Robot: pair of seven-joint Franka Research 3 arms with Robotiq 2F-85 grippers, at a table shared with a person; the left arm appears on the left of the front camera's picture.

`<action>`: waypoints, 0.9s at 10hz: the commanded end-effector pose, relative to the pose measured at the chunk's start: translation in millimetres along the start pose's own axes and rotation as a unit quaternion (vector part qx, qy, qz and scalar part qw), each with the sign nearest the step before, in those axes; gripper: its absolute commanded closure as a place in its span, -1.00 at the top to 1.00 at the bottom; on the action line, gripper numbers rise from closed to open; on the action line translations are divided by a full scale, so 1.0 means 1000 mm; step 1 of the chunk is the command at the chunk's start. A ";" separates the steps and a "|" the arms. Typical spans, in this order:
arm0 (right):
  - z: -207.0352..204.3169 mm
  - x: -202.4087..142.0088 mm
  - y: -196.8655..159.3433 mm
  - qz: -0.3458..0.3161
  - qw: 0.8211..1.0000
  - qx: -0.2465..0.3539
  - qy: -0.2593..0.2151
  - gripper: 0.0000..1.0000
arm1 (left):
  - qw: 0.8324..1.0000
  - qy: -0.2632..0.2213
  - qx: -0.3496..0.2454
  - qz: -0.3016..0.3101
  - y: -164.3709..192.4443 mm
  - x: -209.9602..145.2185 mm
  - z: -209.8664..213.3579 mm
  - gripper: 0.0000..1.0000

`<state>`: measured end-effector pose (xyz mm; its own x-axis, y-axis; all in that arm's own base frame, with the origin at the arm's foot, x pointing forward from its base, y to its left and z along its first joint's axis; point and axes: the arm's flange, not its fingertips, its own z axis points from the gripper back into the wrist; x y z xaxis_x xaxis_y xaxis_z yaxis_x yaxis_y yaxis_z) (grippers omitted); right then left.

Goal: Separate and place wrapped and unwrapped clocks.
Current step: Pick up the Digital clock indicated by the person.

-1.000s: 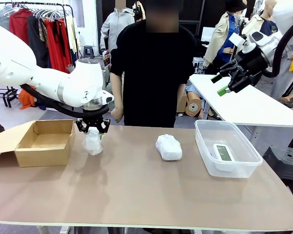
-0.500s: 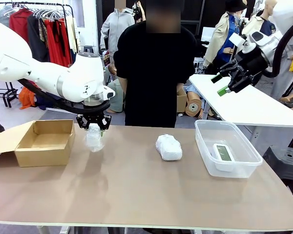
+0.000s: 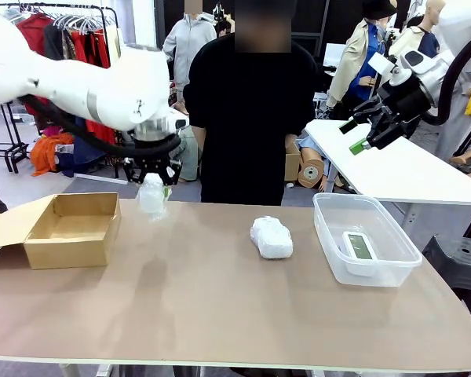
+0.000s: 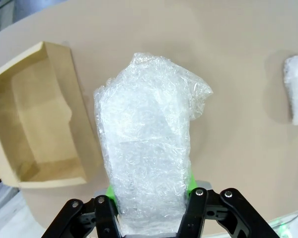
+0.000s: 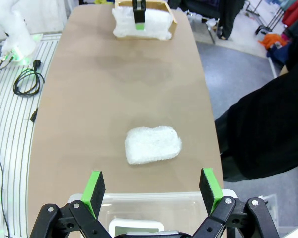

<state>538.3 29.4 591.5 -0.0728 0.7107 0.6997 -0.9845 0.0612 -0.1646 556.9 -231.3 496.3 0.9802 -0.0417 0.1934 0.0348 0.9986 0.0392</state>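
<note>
Front view: the left end effector [image 3: 151, 182] clamps a wrapped bundle [image 3: 151, 198] that hangs at its 6 o'clock, clear of the desk [image 3: 220, 314]. The cardboard box [image 3: 71, 229] is at 8 o'clock. A second bundle [image 3: 271, 237] lies mid-desk, and the bare clock [image 3: 359, 246] sits in the tub [image 3: 330, 236]. The right end effector [image 3: 353, 136] hangs high, jaws apart and empty.

Left wrist view: green pads [image 4: 189, 181] pinch the wrap's base.

Right wrist view: the second bundle [image 5: 153, 145] lies at 12 o'clock of the spread fingers [image 5: 94, 187].
</note>
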 end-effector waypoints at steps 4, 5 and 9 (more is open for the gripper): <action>0.001 0.001 0.000 0.001 1.000 0.000 0.000 1.00 | 0.999 -0.029 -0.002 -0.028 0.001 0.025 0.083 -1.00; 0.001 0.001 0.000 0.001 1.000 0.000 0.000 1.00 | 0.999 -0.041 -0.005 -0.031 -0.005 0.025 0.095 -1.00; 0.001 0.001 0.000 0.001 1.000 0.000 0.000 1.00 | 0.997 -0.062 -0.019 -0.052 -0.003 0.029 0.125 -1.00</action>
<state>538.3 29.4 591.5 -0.0728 0.7107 0.6997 -0.9845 0.0612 -0.1645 560.2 -245.3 619.5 0.9418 -0.1344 0.3080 0.1323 0.9908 0.0280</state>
